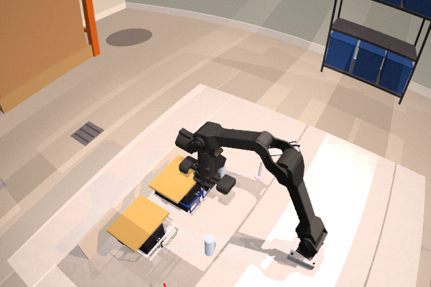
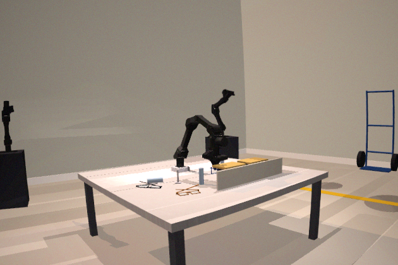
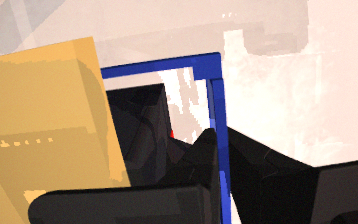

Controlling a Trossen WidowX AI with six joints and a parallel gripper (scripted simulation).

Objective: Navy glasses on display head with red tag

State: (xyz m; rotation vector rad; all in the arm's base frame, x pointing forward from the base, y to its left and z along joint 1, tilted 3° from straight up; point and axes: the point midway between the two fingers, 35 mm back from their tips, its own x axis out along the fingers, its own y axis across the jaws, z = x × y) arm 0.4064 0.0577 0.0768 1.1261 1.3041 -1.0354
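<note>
My gripper (image 1: 207,188) (image 3: 216,136) is shut on the front of the navy glasses (image 1: 191,207) (image 2: 211,170) (image 3: 221,67). The glasses are in front of a dark display head (image 1: 188,202) (image 3: 137,112), under the farther yellow board in the top view. In the wrist view one temple runs back beside the head and goes under the board. A sliver of red (image 3: 172,134) shows by this head. Whether the bridge touches the nose and where the temple ends lie is hidden. The other dark head (image 1: 153,240), with white glasses (image 1: 170,232), stands under the nearer board.
Yellow boards (image 1: 177,178) (image 1: 139,219) (image 3: 50,110) cover both heads from above. A beige panel (image 2: 249,175) stands behind them. Blue cylinders (image 1: 209,247) (image 2: 201,176) (image 2: 155,180), a thin stand (image 1: 260,169) (image 2: 177,176), black glasses (image 2: 149,185) and orange glasses (image 2: 189,192) are also on the table.
</note>
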